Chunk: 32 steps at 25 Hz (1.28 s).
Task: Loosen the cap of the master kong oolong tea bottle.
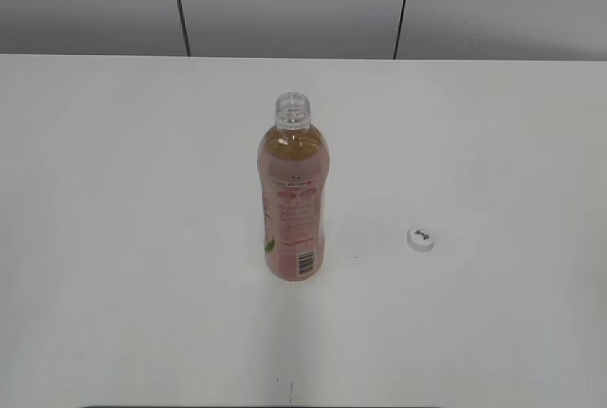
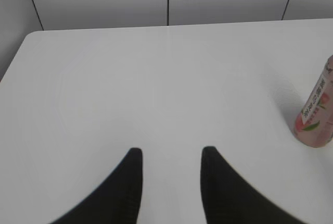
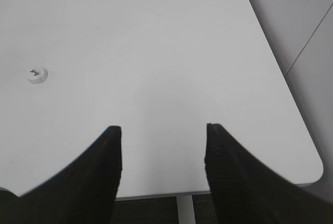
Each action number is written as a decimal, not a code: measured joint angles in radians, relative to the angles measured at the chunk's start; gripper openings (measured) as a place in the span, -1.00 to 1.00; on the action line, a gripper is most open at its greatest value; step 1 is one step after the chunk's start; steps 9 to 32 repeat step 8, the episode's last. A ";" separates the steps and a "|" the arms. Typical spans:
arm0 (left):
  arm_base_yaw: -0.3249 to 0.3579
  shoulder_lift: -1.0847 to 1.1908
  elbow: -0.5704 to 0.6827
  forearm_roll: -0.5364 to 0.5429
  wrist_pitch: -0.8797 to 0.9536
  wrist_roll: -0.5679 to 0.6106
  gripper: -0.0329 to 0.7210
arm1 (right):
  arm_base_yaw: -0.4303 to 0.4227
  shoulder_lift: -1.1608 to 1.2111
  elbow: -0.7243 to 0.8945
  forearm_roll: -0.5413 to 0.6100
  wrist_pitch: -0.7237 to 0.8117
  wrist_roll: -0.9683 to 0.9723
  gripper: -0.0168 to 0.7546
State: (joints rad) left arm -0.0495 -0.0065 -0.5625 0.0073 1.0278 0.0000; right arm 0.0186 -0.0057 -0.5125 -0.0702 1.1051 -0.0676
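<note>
The master kong oolong tea bottle (image 1: 293,202) stands upright in the middle of the white table, its threaded mouth open and bare. Its pink label also shows at the right edge of the left wrist view (image 2: 317,114). The cap (image 1: 421,238), white with a dark mark on top, lies on the table to the right of the bottle, apart from it; it shows at the left of the right wrist view (image 3: 37,74). My left gripper (image 2: 169,153) is open and empty over bare table, left of the bottle. My right gripper (image 3: 164,130) is open and empty near the table's edge. Neither gripper shows in the exterior view.
The white table (image 1: 142,190) carries only the bottle and cap. A grey panelled wall (image 1: 285,0) runs behind it. The table's rounded corner and edge (image 3: 307,166) lie close to my right gripper, with dark floor below.
</note>
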 joint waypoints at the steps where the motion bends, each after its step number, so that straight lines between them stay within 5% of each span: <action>1: 0.000 0.000 0.000 0.000 0.000 0.000 -0.27 | 0.000 0.000 0.000 0.000 0.000 0.000 0.07; 32: 0.000 0.000 0.000 0.000 -0.001 0.000 -0.27 | 0.000 0.000 0.000 0.000 0.000 0.000 0.07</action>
